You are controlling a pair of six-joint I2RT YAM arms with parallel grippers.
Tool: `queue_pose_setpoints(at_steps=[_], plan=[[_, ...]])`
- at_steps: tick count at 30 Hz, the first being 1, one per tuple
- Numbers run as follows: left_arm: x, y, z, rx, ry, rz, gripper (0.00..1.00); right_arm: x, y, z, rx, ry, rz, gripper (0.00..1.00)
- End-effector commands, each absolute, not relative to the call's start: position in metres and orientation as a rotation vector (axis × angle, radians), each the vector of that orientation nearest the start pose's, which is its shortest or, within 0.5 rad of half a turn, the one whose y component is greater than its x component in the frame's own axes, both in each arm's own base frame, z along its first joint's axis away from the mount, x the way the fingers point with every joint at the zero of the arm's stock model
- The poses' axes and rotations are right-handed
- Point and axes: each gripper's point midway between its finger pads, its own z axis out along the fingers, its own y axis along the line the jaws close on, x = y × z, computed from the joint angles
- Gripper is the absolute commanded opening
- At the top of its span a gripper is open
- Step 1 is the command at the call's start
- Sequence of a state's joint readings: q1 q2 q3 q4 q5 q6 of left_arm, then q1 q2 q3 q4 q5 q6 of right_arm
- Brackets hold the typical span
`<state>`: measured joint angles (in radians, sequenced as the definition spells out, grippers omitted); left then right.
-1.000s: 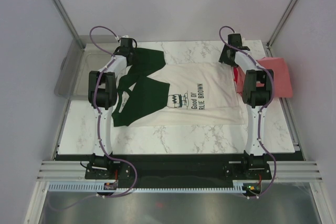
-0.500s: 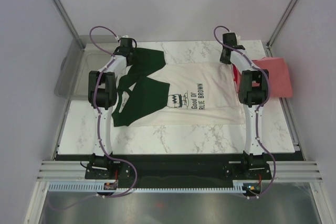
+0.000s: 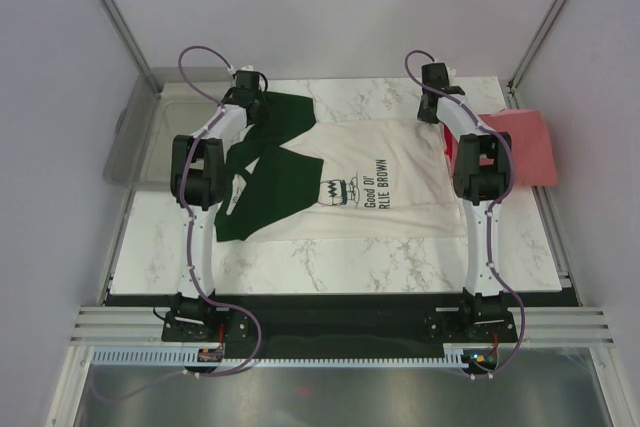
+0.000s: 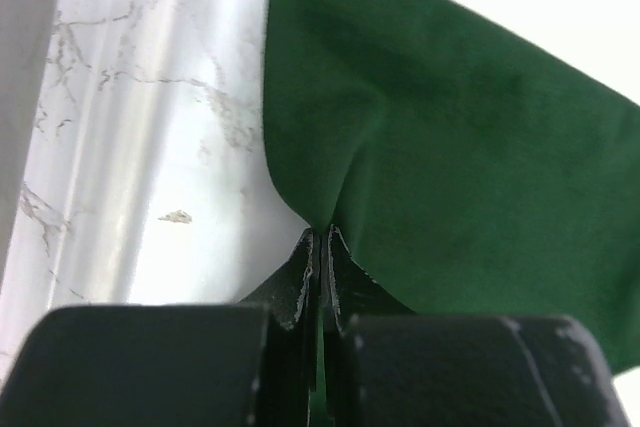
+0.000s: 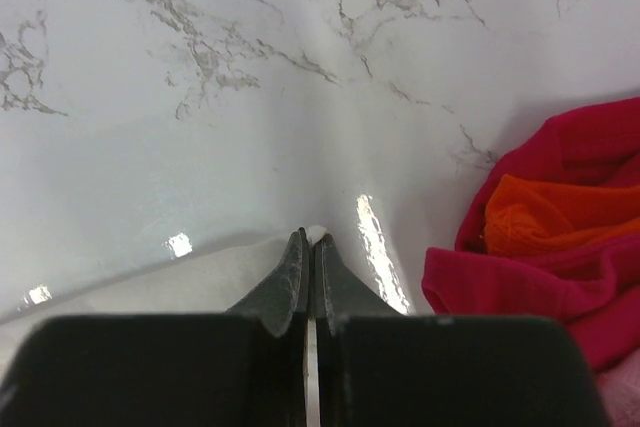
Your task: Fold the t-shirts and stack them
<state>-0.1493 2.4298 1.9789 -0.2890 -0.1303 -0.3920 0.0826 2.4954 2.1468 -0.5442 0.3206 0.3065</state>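
The cream-white t-shirt (image 3: 385, 182) lies spread on the marble table (image 3: 330, 259), with the coral-red t-shirt (image 5: 560, 277) bunched at the table's right edge and a clear bin (image 3: 145, 137) off to the left. The left gripper (image 4: 320, 237) pinches the green sleeve (image 4: 450, 147). The right gripper (image 5: 308, 239) is pressed together on the shirt's pale far corner, which its fingers mostly hide.

Two shirts: one cream-white t-shirt (image 3: 385, 172), one coral-red t-shirt (image 3: 525, 142); one plastic bin (image 3: 150, 137).
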Motion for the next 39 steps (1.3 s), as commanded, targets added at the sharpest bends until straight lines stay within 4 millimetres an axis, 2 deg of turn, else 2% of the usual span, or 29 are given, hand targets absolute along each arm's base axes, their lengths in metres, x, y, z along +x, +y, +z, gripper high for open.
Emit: queue_pose_setpoints(at_steps=[1, 4, 6, 7, 10, 11, 12, 13, 14, 15, 17, 19, 21, 22, 26, 27, 28, 29, 30, 32, 33, 34, 35, 39], plan=[[0.625, -0.096, 0.107, -0.262, 2.162, -0.113, 0.02, 0.597, 0.009, 0.070, 0.411, 2.350, -0.197, 0.00], [0.619, -0.095, 0.116, -0.264, 2.153, -0.112, 0.02, 0.590, 0.007, 0.081, 0.423, 2.342, -0.195, 0.00], [0.615, -0.094, 0.118, -0.271, 2.154, -0.106, 0.02, 0.586, 0.003, 0.080, 0.441, 2.349, -0.180, 0.00], [0.613, -0.093, 0.127, -0.273, 2.142, -0.107, 0.02, 0.584, 0.001, 0.081, 0.449, 2.349, -0.182, 0.00], [0.607, -0.090, 0.131, -0.283, 2.137, -0.096, 0.02, 0.579, -0.006, 0.094, 0.486, 2.328, -0.161, 0.00], [0.605, -0.089, 0.140, -0.291, 2.123, -0.094, 0.02, 0.577, -0.006, 0.094, 0.488, 2.331, -0.157, 0.00], [0.603, -0.088, 0.138, -0.291, 2.122, -0.094, 0.02, 0.576, -0.007, 0.096, 0.488, 2.330, -0.156, 0.00], [0.601, -0.088, 0.140, -0.290, 2.120, -0.096, 0.02, 0.575, -0.006, 0.102, 0.485, 2.322, -0.145, 0.00], [0.600, -0.089, 0.150, -0.289, 2.103, -0.108, 0.02, 0.572, -0.005, 0.099, 0.485, 2.332, -0.142, 0.00], [0.597, -0.089, 0.149, -0.288, 2.106, -0.108, 0.02, 0.571, -0.004, 0.101, 0.486, 2.331, -0.137, 0.00], [0.593, -0.089, 0.159, -0.281, 2.089, -0.120, 0.02, 0.566, -0.004, 0.103, 0.483, 2.335, -0.126, 0.00], [0.589, -0.090, 0.161, -0.274, 2.079, -0.121, 0.02, 0.563, -0.002, 0.110, 0.479, 2.327, -0.117, 0.00], [0.583, -0.089, 0.164, -0.264, 2.071, -0.120, 0.02, 0.558, 0.001, 0.108, 0.471, 2.339, -0.095, 0.00], [0.583, -0.089, 0.167, -0.259, 2.057, -0.124, 0.02, 0.558, 0.002, 0.115, 0.469, 2.325, -0.085, 0.00], [0.577, -0.092, 0.176, -0.227, 2.024, -0.143, 0.02, 0.549, 0.007, 0.113, 0.459, 2.341, -0.048, 0.00], [0.574, -0.092, 0.172, -0.219, 2.029, -0.141, 0.02, 0.546, 0.009, 0.112, 0.457, 2.346, -0.036, 0.00], [0.572, -0.094, 0.180, -0.211, 2.011, -0.149, 0.02, 0.545, 0.009, 0.117, 0.457, 2.336, -0.030, 0.00], [0.573, -0.095, 0.186, -0.199, 1.986, -0.157, 0.02, 0.541, 0.010, 0.112, 0.458, 2.350, -0.028, 0.00], [0.569, -0.096, 0.182, -0.190, 1.990, -0.159, 0.02, 0.538, 0.010, 0.112, 0.457, 2.351, -0.026, 0.00], [0.564, -0.100, 0.195, -0.171, 1.957, -0.167, 0.02, 0.533, 0.010, 0.113, 0.458, 2.351, -0.023, 0.00], [0.559, -0.103, 0.191, -0.150, 1.961, -0.162, 0.02, 0.531, 0.010, 0.114, 0.461, 2.348, -0.024, 0.00], [0.560, -0.104, 0.199, -0.140, 1.925, -0.159, 0.02, 0.529, 0.009, 0.117, 0.462, 2.344, -0.023, 0.00], [0.557, -0.104, 0.210, -0.129, 1.900, -0.145, 0.02, 0.526, 0.009, 0.116, 0.463, 2.349, -0.025, 0.00], [0.547, -0.110, 0.221, -0.051, 1.874, -0.014, 0.02, 0.518, 0.005, 0.120, 0.471, 2.346, -0.035, 0.00]])
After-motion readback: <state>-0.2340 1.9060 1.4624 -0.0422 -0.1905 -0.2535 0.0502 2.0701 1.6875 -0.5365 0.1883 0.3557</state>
